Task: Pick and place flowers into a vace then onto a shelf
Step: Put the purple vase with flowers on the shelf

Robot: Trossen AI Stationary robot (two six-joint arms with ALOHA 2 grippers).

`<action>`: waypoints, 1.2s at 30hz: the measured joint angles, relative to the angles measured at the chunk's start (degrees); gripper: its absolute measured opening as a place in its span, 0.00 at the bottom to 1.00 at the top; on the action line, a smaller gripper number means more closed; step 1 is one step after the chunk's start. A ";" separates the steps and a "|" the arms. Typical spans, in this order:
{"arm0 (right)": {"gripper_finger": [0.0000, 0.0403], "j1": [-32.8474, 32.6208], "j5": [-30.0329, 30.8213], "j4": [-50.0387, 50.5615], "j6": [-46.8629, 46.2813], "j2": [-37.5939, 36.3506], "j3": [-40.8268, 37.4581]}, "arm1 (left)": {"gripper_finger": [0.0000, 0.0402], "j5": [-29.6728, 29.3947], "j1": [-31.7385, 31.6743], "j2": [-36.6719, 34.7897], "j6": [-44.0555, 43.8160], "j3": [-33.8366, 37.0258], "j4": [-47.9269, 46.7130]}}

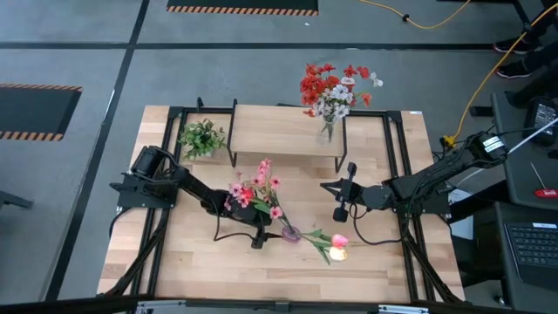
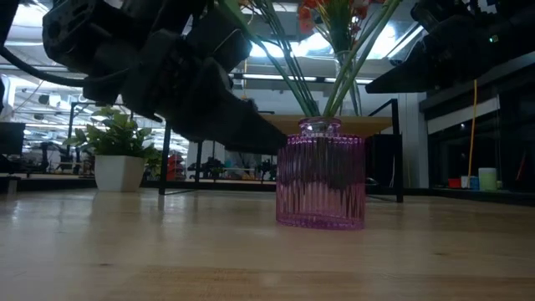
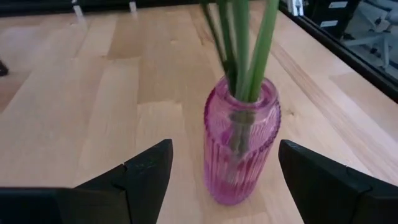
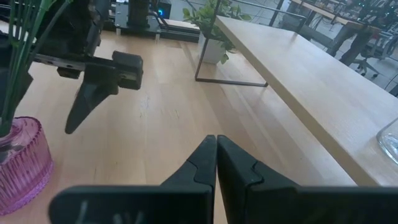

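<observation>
The left tool (image 3: 221, 177) moves open toward the pink vase (image 3: 241, 146) of flowers (image 1: 255, 194) on the surface (image 1: 192, 253); the right tool (image 4: 216, 163) waits closed, empty.

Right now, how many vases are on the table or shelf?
2: a pink vase on the table just ahead of the open left gripper's fingers, and a clear vase on the shelf.

Setting: robotics lab or workshop. Evidence: grey floor (image 1: 78, 52) beyond my arms with black-and-orange hazard striping (image 1: 242, 10), yellow cable (image 1: 488, 74) trailing behind my right arm, laptop keyboard (image 1: 532, 244) beside it, benches and ceiling lights beyond my table (image 2: 167, 251).
</observation>
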State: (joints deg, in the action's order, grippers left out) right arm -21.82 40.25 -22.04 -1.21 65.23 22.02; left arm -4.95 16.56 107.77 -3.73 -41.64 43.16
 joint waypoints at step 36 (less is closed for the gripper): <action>0.04 0.01 -0.02 -0.35 -0.01 0.00 0.00 | 0.71 7.52 -0.59 8.74 1.36 -8.07 3.40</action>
State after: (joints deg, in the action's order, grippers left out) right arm -21.81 40.23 -22.39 -1.23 65.24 22.02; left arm 2.57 15.97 116.51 -2.37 -49.71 46.56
